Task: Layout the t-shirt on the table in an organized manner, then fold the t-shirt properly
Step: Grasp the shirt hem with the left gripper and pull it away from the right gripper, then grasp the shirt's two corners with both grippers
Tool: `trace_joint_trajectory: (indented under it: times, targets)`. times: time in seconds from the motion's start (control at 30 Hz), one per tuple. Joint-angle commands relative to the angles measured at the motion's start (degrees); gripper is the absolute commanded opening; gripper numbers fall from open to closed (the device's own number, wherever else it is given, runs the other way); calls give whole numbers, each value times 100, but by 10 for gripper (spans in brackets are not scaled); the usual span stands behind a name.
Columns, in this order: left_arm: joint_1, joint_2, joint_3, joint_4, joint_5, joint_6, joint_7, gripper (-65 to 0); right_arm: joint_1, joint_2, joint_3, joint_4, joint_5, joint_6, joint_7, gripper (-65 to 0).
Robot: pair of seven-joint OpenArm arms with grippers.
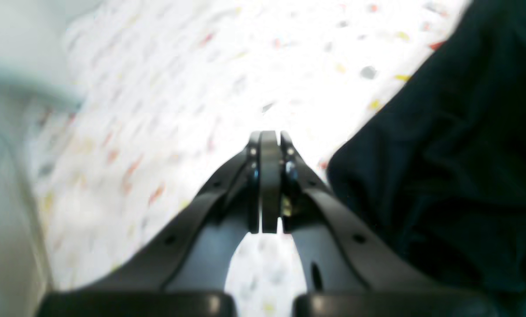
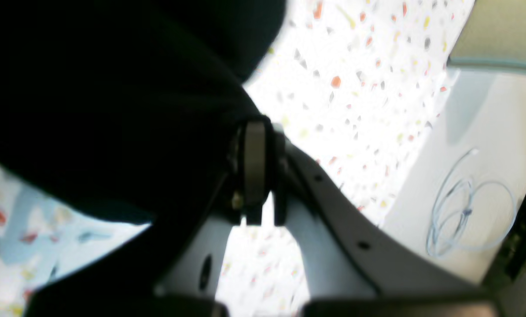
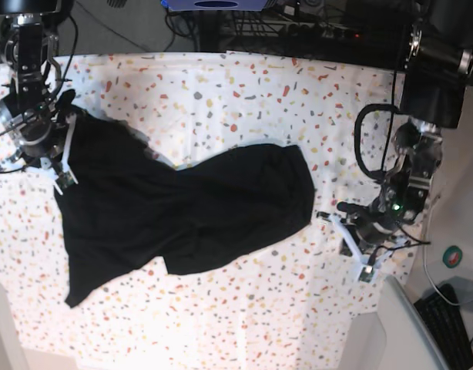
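The large black t-shirt of soft matte cloth lay crumpled across the middle of the wide flat table, whose white cover was speckled with small red, orange, yellow and grey flecks. My right gripper was closed on a fold of the cloth at one end and held it. My left gripper was closed with nothing between its dark fingers, just beside the other end of the t-shirt. Next to the table was a plain pale surface with a thin coiled cable.
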Motion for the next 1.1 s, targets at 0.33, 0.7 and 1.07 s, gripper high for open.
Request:
trace_joint_trajectory:
  times: [0.33,0.7,1.07]
  targets:
    - [2039,955,-1529,1542,-2,-1,458,-513,-188,-677,30,126,-61,-20,65,-650]
    - [2320,1667,-1555,1164,-11,-1,441,-237,-232,-800,30,231,-26,-12,109,-303]
    - [1907,1808,-1502,39,-11,-1,89,-482,-443,-905,1771,917,3447,-12,65,-302]
